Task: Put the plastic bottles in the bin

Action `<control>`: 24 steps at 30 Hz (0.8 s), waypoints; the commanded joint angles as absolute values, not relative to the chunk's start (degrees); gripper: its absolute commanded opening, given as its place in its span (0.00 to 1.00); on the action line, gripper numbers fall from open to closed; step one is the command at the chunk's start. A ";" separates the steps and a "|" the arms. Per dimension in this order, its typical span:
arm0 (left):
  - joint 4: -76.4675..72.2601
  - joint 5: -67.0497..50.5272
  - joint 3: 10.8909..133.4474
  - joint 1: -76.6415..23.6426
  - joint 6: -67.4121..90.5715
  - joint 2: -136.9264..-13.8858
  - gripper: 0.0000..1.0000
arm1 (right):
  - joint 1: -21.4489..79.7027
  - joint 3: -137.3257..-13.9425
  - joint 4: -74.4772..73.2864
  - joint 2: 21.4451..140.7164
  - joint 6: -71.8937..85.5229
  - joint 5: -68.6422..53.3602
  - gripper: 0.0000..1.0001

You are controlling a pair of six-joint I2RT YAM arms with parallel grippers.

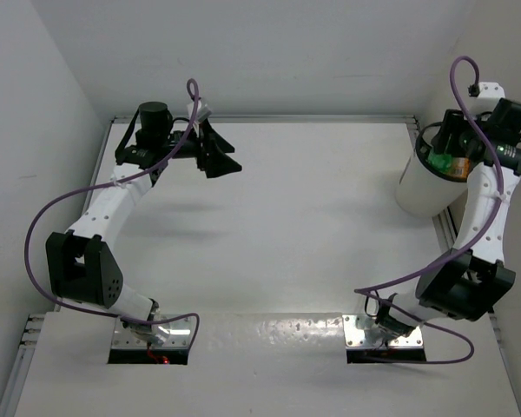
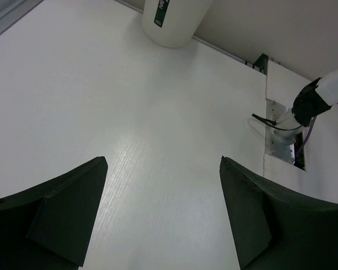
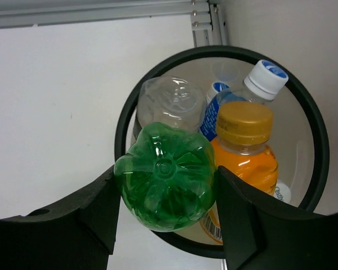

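My right gripper [image 3: 165, 170] is shut on the green bottle [image 3: 164, 179], base toward the camera, and holds it over the near-left rim of the white bin [image 3: 321, 147]. Inside the bin stand an orange bottle [image 3: 245, 153], a clear bottle with a blue label and white cap [image 3: 263, 80], and a clear bottle seen base-up [image 3: 172, 104]. In the top view the bin [image 1: 419, 189] stands at the far right with my right gripper [image 1: 447, 156] above it. My left gripper [image 1: 226, 158] is open and empty over the far left of the table, also in its wrist view [image 2: 163, 160].
The bin [image 2: 174, 22] stands against the right wall near the table's back corner. A metal rail [image 1: 260, 119] runs along the far edge. The arms' base plates [image 1: 386, 334] sit at the near edge. No bottles show on the table top.
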State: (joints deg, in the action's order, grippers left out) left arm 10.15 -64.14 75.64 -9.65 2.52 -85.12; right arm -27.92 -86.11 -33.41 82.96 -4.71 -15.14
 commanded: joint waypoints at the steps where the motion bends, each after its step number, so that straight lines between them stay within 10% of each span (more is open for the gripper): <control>1: 8.96 -66.09 75.85 -9.05 1.41 -83.41 0.87 | -27.95 -87.10 -37.17 84.20 -4.57 -14.59 0.00; 4: 8.96 -66.09 75.85 -9.05 1.41 -83.41 0.87 | -27.69 -85.18 -37.53 83.94 -6.06 -13.98 0.04; 11: 8.96 -64.25 76.37 -9.05 1.93 -83.41 0.87 | -27.33 -84.72 -35.95 81.65 -6.68 -14.15 0.66; 14: 9.49 -62.15 76.99 -9.05 3.07 -83.41 0.89 | -27.33 -87.18 -36.04 81.04 -4.67 -15.37 0.78; 24: 21.07 -46.96 84.28 -7.29 2.91 -84.02 0.99 | -24.09 -107.03 -39.11 81.47 1.49 -17.83 0.86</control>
State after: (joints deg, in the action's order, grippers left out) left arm 16.32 -54.46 79.35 -8.75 3.42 -85.08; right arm -25.30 -99.94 -39.64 83.20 -1.93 -15.68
